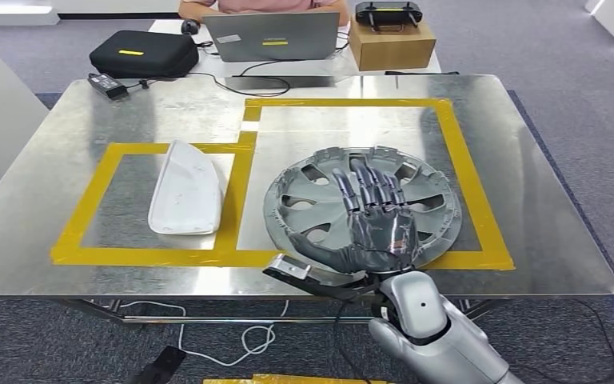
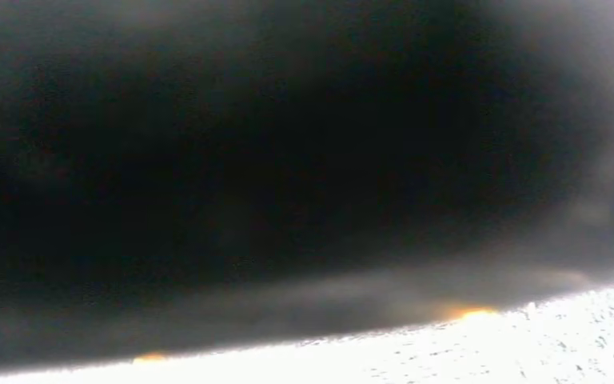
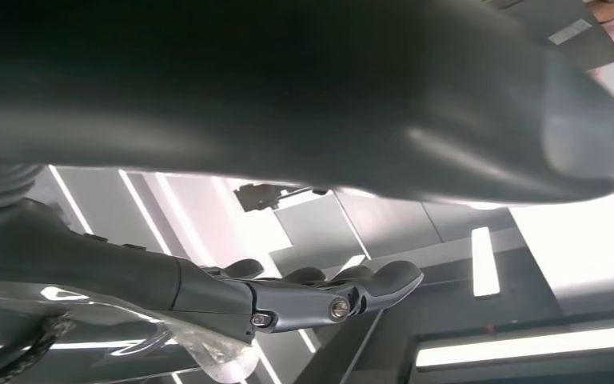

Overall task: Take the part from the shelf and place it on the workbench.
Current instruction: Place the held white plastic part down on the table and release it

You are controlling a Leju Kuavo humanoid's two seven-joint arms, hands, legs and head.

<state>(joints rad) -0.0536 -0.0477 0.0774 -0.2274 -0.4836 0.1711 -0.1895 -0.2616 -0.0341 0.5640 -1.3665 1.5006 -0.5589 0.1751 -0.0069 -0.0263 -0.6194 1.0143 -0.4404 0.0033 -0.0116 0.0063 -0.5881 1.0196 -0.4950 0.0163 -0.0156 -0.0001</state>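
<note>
1. The part, a grey wheel cover (image 1: 361,210), lies flat on the metal table (image 1: 552,240), inside the larger yellow-tape rectangle (image 1: 465,160).
2. The right hand (image 1: 376,220) is raised in the air in front of the wheel cover, with fingers stretched out and slightly apart, pointing upward. In the right wrist view the fingers (image 3: 328,298) also look extended, not wrapped around anything. I judge the hand open and holding nothing.
3. Just beside the wheel cover, in the smaller taped box, lies a white moulded shell (image 1: 185,190).
4. Step in hand, as I judge it: no placing is under way, the part already lying in its marked spot.
5. The next move calls for keeping the hand raised, clear of the wheel cover.
</note>
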